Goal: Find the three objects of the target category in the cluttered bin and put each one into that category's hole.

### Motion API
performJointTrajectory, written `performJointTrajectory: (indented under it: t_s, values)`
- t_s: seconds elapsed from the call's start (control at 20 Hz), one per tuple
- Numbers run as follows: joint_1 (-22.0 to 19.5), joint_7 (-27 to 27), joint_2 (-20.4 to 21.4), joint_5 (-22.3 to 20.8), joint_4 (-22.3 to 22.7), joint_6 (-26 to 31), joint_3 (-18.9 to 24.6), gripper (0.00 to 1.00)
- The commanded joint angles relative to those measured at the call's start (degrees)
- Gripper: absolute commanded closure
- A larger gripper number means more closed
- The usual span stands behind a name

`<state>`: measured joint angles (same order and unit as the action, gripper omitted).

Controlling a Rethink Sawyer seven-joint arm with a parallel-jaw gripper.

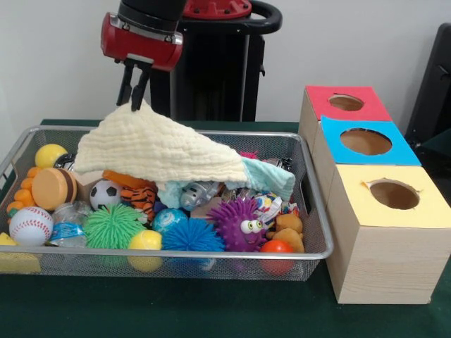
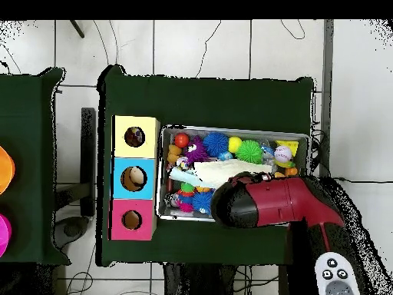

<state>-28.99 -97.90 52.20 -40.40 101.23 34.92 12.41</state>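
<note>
The silver wire-mesh bin [image 1: 310, 232] of toys sits on my dark green tabletop [image 1: 211, 310], left of the three-hole wooden box [image 1: 384, 264]. My black gripper [image 1: 134, 98] pinches the pale yellow muslin cloth [image 1: 158, 151], which hides several toys. White wall behind.

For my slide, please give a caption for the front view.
Robot pincer lifts a cream cloth by one corner above a wire bin crowded with toys.

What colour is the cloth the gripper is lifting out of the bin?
Pale cream-yellow cloth, pinched by the gripper; clearest in the front view.
</note>
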Motion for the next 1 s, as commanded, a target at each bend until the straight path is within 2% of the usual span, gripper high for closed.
performJointTrajectory:
  t_s: [0.05, 0.25, 0.55, 0.6, 0.65, 1.0]
  values:
    - [0.43, 3.83, -1.46, 0.79, -1.97, 6.24, 2.07, 1.0]
    - [0.59, 2.03, -2.43, 2.27, -2.96, 5.1, 2.85, 1.0]
    - [2.63, -1.56, -5.41, 0.78, -5.77, 3.47, 1.5, 1.0]
    - [2.9, -0.77, -5.73, 0.51, -6.28, 4.41, 1.48, 1.0]
    - [3.0, 0.73, -5.91, 0.6, -6.49, 5.31, 1.42, 0.0]
    - [2.58, 1.63, -5.64, 1.92, -6.05, 5.28, 1.7, 0.0]
